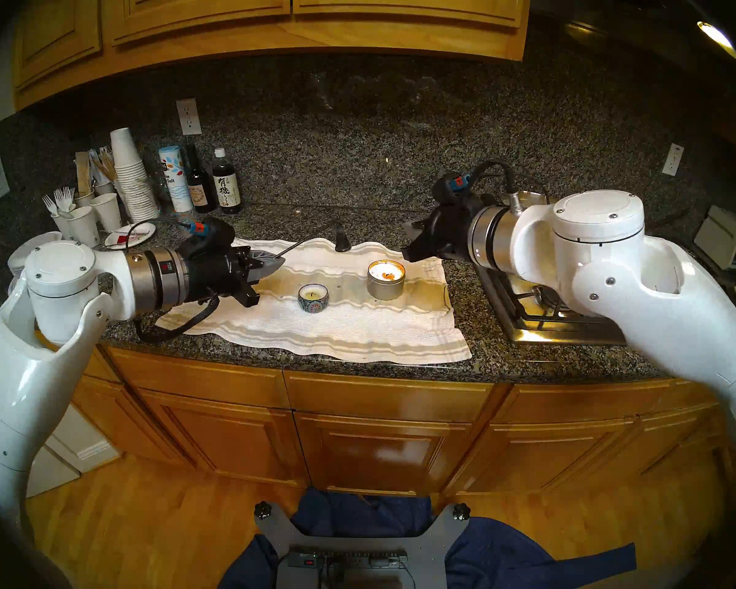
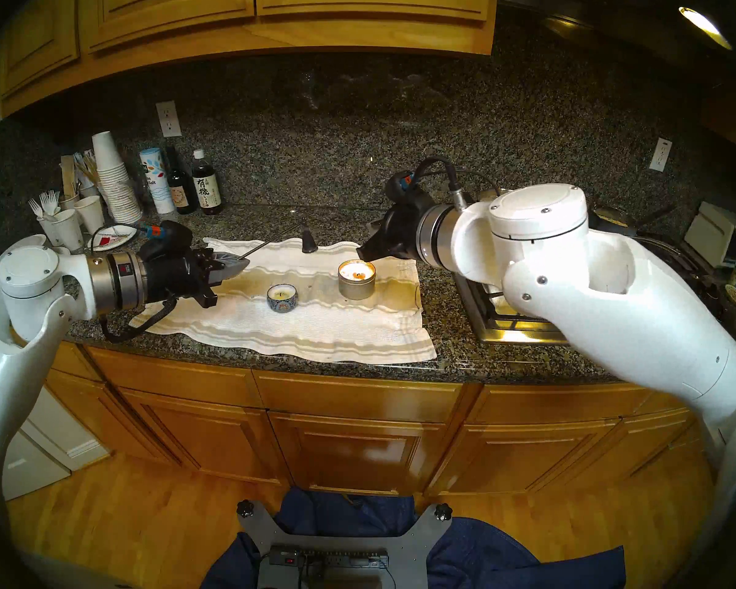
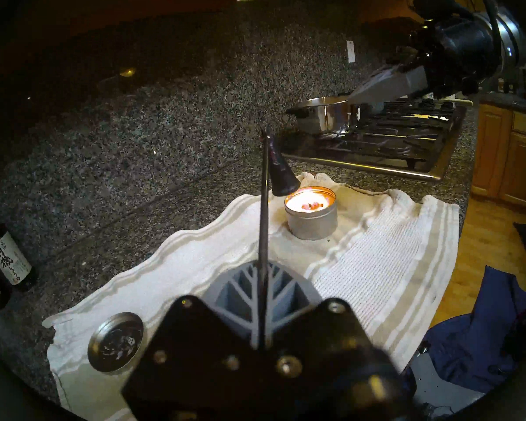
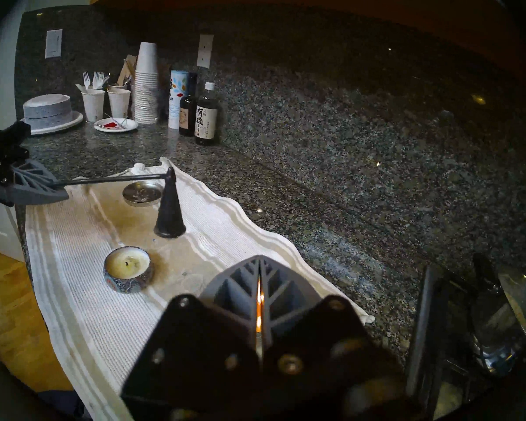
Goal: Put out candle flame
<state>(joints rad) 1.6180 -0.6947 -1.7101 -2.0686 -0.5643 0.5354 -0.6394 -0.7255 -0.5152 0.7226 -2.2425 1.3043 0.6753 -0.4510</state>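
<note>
I am pinching the thin rod of the candle snuffer [image 3: 281, 174] between the fingers of my left gripper [image 1: 268, 264], at the left of centre in the head view. The rod is running up and to the right from my fingertips, and its dark cone is hanging over the far edge of the white towel [image 1: 349, 333], mouth down. The lit candle in the silver tin [image 1: 386, 280] is sitting right of centre on the towel, its flame glowing; the cone is hovering near it, closer to the wall. In the left wrist view the cone is overlapping the tin's upper left rim (I cannot tell whether it is touching). Lower and left of the tin, the small candle in the patterned tin [image 1: 313, 298] is standing unlit. My right gripper [image 1: 417, 248] is hovering just above and right of the lit tin, its fingers pressed together around nothing. A loose round lid [image 4: 142, 193] is lying on the towel's far left end.
</note>
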